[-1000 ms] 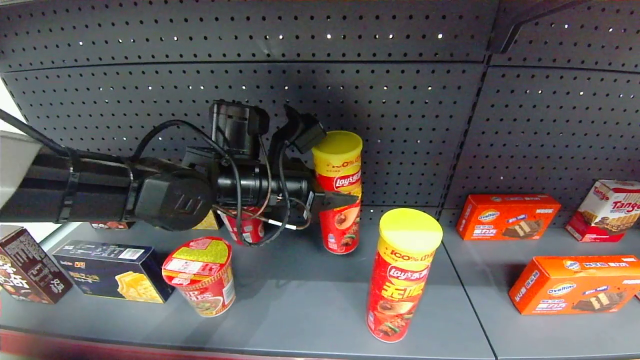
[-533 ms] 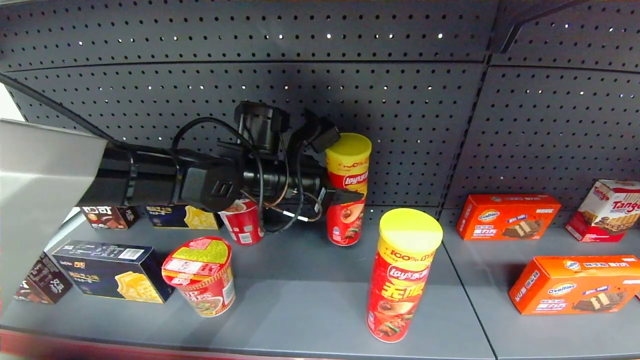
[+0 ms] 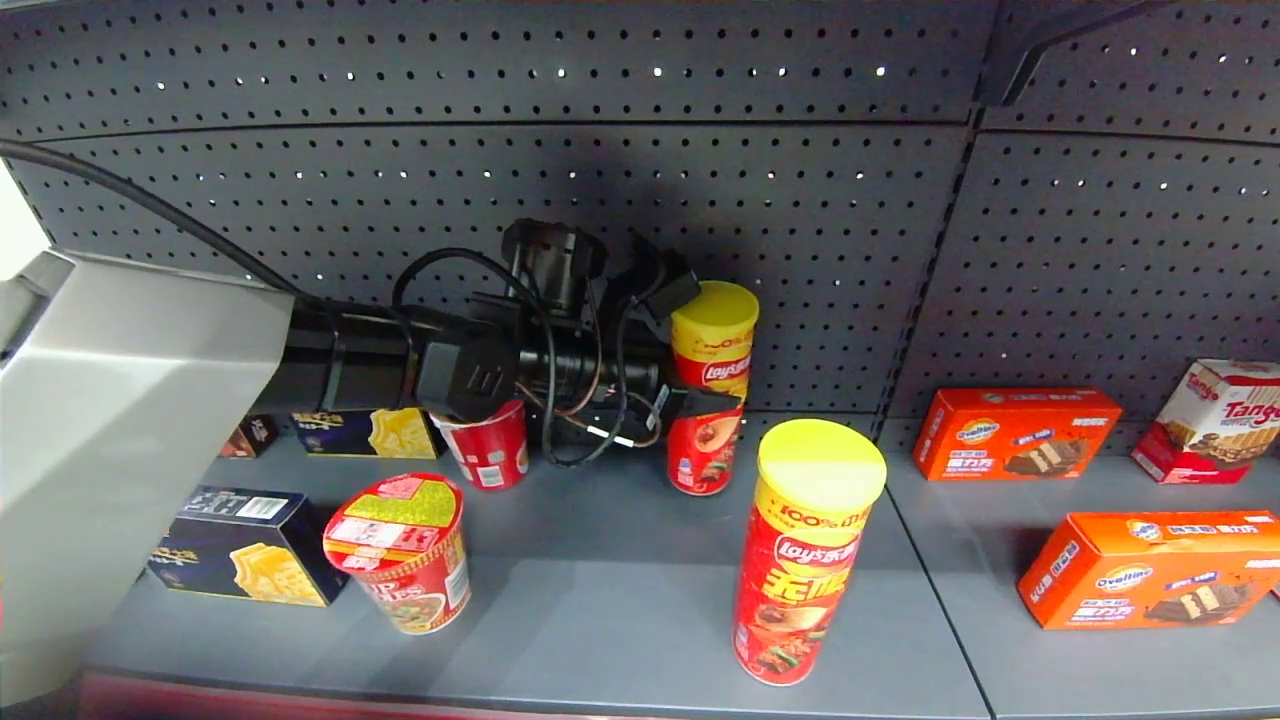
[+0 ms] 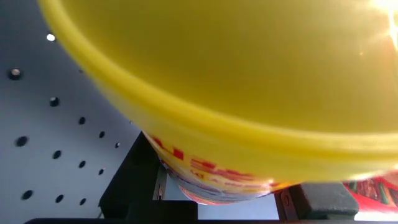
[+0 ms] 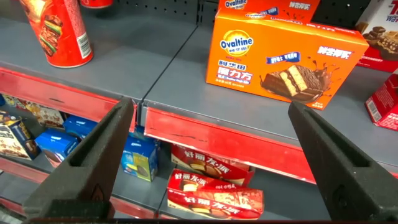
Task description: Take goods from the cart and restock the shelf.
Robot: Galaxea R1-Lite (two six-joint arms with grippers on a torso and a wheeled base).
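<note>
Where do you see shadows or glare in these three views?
Head view: the left arm and its chips can throw a soft shadow on the shelf. Left wrist view: bright glare at one corner, over the can's yellow lid. Right wrist view: even light on the orange box, no glare.

The shelf [image 3: 620, 610] and pegboard [image 3: 800, 200] look like matt grey metal, the cans [image 3: 806, 560] glossy with smooth yellow plastic lids [image 3: 822, 458], the boxes [image 3: 1015, 432] glossy cardboard.
</note>
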